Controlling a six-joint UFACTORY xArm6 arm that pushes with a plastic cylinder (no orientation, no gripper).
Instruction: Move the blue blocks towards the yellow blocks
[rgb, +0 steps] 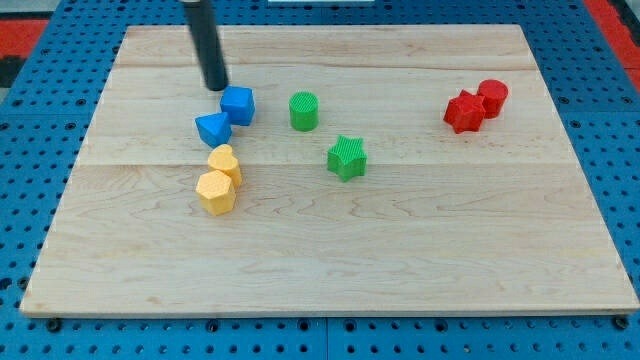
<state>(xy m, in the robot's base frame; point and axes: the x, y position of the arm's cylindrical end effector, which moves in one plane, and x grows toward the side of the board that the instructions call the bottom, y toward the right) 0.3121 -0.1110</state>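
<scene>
A blue cube (238, 105) sits left of the board's middle, touching a blue triangular block (212, 129) just below-left of it. Right below them are two yellow blocks: a heart-like one (224, 161) and a hexagonal one (216, 192), touching each other. The blue triangular block nearly touches the upper yellow block. My tip (216, 87) is at the end of the dark rod, just above-left of the blue cube and very close to it.
A green cylinder (304, 111) and a green star (347, 157) lie near the middle. A red star (464, 112) and a red cylinder (492, 97) touch at the upper right. The wooden board (400, 250) rests on a blue pegboard.
</scene>
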